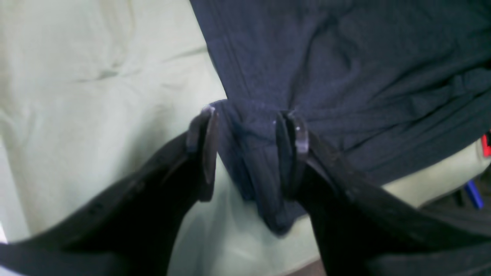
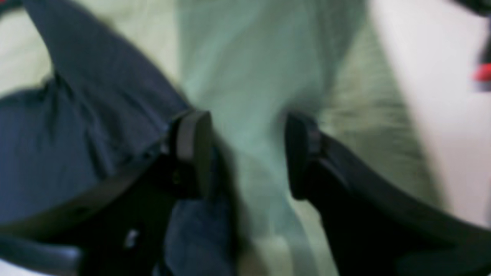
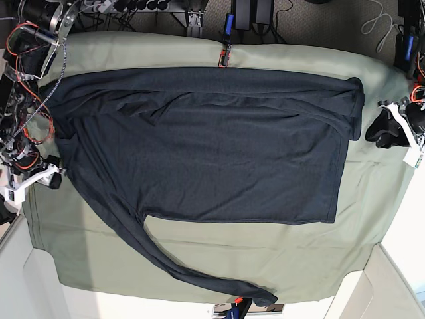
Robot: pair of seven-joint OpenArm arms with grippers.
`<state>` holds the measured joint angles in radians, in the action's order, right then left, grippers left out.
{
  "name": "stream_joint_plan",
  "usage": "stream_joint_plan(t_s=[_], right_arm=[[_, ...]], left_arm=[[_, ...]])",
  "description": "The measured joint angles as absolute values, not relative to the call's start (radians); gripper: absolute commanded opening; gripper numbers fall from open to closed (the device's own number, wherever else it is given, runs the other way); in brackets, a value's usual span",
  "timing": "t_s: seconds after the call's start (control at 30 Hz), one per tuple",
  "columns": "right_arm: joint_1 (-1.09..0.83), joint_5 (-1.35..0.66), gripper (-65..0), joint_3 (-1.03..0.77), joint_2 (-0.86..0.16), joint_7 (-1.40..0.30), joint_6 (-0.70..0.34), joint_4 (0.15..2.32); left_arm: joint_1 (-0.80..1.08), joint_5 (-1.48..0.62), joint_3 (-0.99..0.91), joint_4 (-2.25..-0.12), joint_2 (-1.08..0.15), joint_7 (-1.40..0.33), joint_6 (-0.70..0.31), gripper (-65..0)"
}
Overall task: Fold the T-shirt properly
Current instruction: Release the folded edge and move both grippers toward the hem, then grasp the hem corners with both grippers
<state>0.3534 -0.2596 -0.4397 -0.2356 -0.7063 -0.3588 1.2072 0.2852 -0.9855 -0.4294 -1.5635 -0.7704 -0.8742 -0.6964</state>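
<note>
The dark navy T-shirt (image 3: 212, 153) lies spread flat on the pale green cloth (image 3: 265, 259). One long sleeve (image 3: 199, 272) trails toward the front edge. My left gripper (image 3: 385, 129) is at the shirt's right end. In the left wrist view it (image 1: 247, 147) is open, with a bunched fold of the T-shirt (image 1: 345, 57) lying between its fingers. My right gripper (image 3: 48, 178) sits at the shirt's left edge. Seen from the right wrist, it (image 2: 247, 153) is open over bare green cloth (image 2: 249, 76), and the T-shirt (image 2: 76, 134) lies against one finger (image 2: 191, 149).
Cables and electronics (image 3: 40, 40) crowd the back left corner. A red and blue clip (image 3: 226, 53) sits at the cloth's back edge. White table corners (image 3: 392, 286) show at the front, past the cloth.
</note>
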Motion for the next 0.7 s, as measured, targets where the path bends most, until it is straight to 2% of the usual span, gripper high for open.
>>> stream_joint_plan(t_s=[0.3, 0.47, 0.7], right_arm=[[0.394, -0.257, -34.1, -0.295, -0.235, -0.688, -0.359, 1.077], [0.397, -0.267, -34.1, -0.281, -0.22, -0.69, -0.36, 1.069], [0.398, -0.268, -34.1, -0.281, -0.21, -0.715, -0.362, 1.071]], left_arm=[[0.117, -0.974, -0.351, -1.389, -0.77, -0.848, -0.693, -37.3], [-0.092, -0.91, -0.181, -1.213, -0.763, -0.751, -0.694, -37.2], [-0.448, -0.783, -0.004, -0.822, -0.7, -0.62, -0.69, -37.2]])
